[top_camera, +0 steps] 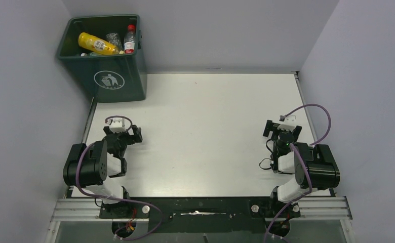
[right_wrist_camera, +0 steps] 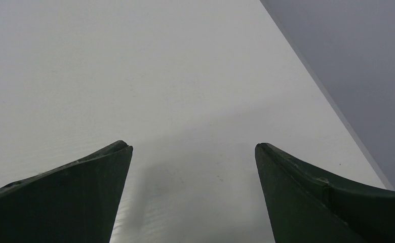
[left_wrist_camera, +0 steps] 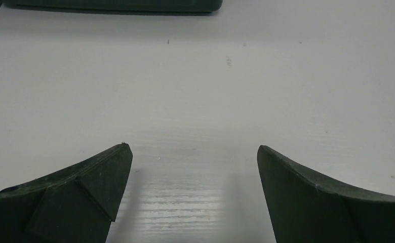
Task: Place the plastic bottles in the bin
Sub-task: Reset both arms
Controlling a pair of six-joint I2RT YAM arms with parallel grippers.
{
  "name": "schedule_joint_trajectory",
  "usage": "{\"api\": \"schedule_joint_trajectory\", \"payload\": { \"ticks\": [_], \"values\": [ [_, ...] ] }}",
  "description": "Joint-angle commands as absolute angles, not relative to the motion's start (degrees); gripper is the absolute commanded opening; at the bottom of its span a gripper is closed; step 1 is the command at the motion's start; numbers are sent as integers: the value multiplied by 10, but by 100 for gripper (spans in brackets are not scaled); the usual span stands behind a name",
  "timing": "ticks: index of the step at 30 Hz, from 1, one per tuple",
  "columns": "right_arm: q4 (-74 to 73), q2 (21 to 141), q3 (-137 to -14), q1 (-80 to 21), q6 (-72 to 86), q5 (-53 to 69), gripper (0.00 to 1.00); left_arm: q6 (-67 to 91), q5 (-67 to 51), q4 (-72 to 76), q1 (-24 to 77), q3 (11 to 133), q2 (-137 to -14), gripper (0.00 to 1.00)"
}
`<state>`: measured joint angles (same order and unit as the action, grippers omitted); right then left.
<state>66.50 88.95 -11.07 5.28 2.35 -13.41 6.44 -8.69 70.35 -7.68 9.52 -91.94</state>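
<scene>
While both arms sat low at the near edge of the table [top_camera: 200, 116], the bottles [top_camera: 107, 44] were inside the bin [top_camera: 115, 76]

The green bin stood at the far left corner; a yellow bottle [top_camera: 98, 44] lay slanted on top, a clear bottle with a red cap [top_camera: 130, 39] upright beside it, another clear bottle [top_camera: 114, 39] dimly seen between them. The left gripper [left_wrist_camera: 194, 152] had its jaws spread wide over the white tabletop, holding nothing, and the right gripper [right_wrist_camera: 194, 149] likewise stood wide apart and empty, near the right wall [right_wrist_camera: 347, 50]
</scene>
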Motion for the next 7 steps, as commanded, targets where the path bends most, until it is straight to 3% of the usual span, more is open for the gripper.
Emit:
{"api": "schedule_joint_trajectory", "payload": {
  "ticks": [1, 7],
  "values": [
    [694, 878, -129, 56, 28, -131, 98, 28, -129, 754, -70, 114, -920, 98],
    [683, 878, -134, 64, 31, -114, 98, 28, -127, 757, -70, 114, -922, 98]
  ]
}}
